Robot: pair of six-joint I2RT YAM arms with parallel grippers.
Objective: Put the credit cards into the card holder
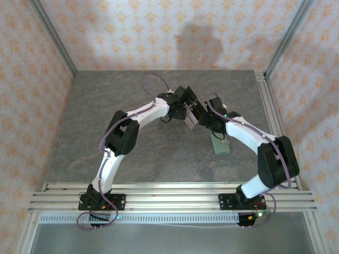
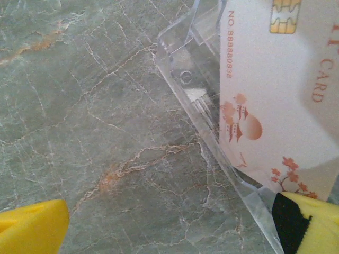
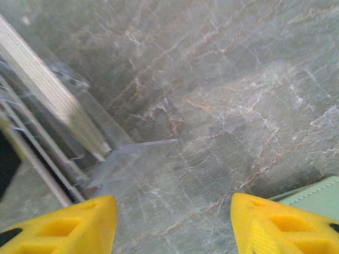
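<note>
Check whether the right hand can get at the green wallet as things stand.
Probably yes. The wallet lies flat on the bare table just beside the right hand, which is open and empty, and nothing lies on it.

From above, the card holder, a little right of the tabletop's middle, is partly hidden under the right arm. The credit cards there are too small to count. At the left wrist, a pale card is cut by the picture's top and right edges. At the right wrist, the card stack is blurred.
</note>
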